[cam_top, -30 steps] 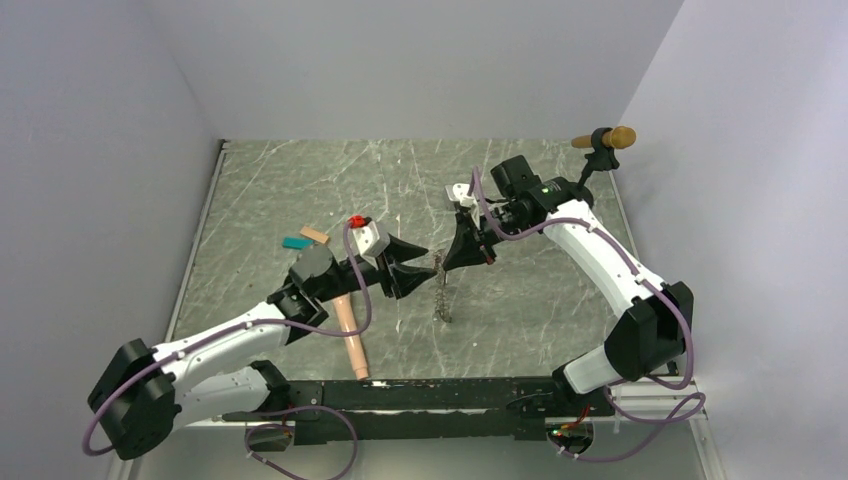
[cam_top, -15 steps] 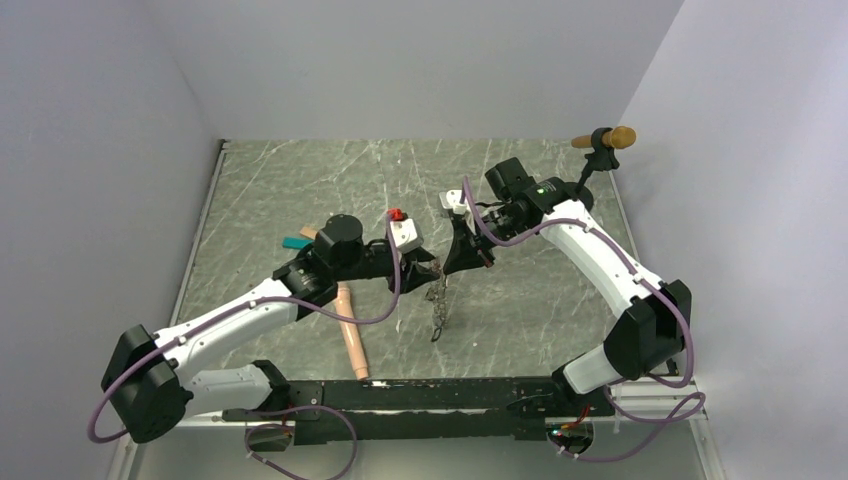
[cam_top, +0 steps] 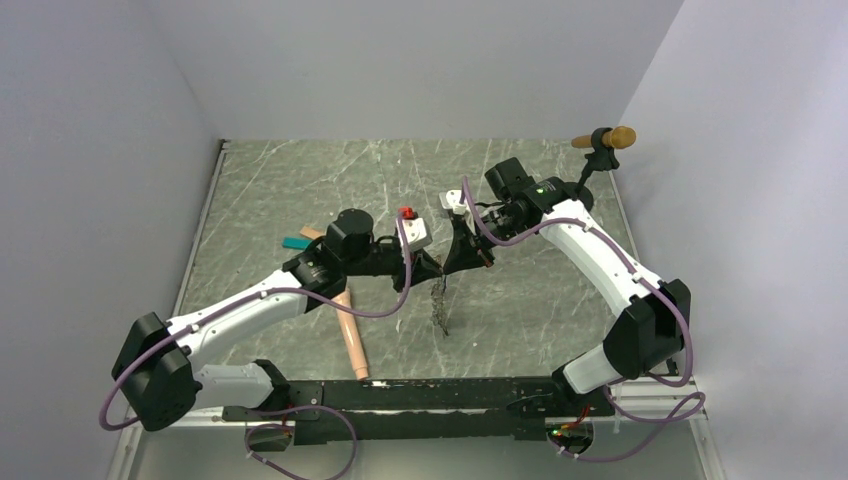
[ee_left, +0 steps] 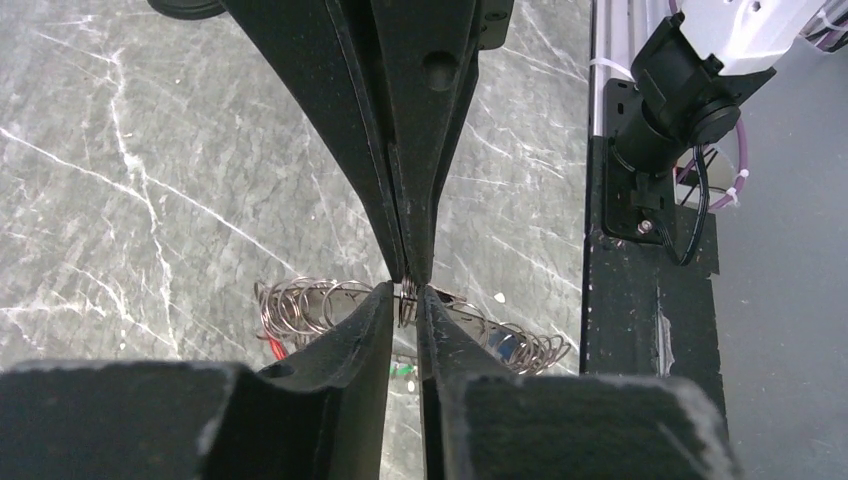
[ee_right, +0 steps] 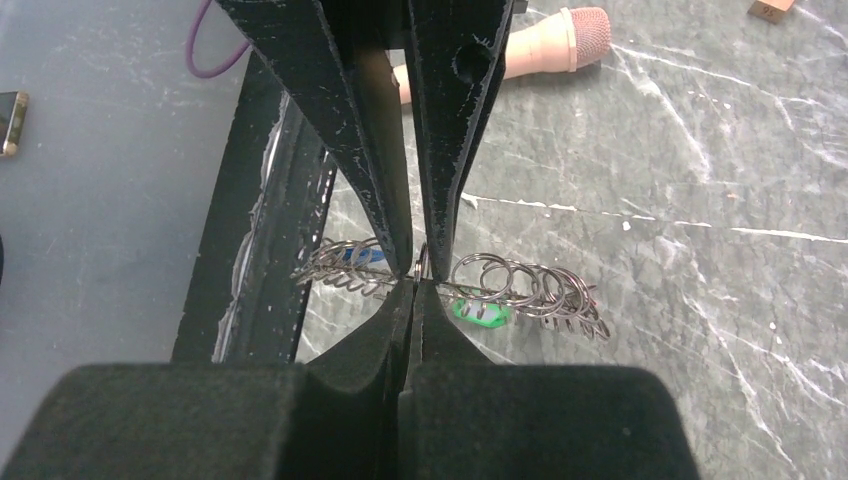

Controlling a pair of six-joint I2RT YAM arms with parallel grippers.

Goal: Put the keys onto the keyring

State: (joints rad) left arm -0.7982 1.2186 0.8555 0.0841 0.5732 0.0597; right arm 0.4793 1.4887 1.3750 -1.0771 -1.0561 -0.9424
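My left claw point(cam_top: 436, 268) and right claw point(cam_top: 451, 265) meet tip to tip in the air, to the right of the peach rod point(cam_top: 351, 340) and a little beyond its far end. Between them hangs the keyring point(cam_top: 440, 304), its loose coils drooping towards the table point(cam_top: 540, 300). I hold it with my right claw and am closing my left on it, I judge, so that one stretch of wire stays taut and steady enough for a key to slide on.

Both claws are pinched narrow. My right one shows no gap at all in its own camera, and my left one keeps a thin slit with a small loop of the keyring in it.

Of the keys, I can make out a green head point(ee_right: 478, 311) and a blue one point(ee_right: 352, 254) among the coils, and a sliver of red point(ee_left: 274, 346) in my left camera. Whether these are already threaded or merely tangled in, I cannot tell. I see no black or white head anywhere. My own pads cover the exact spot where the wire is gripped, and from above the keyring reads only as a thin dark strand.
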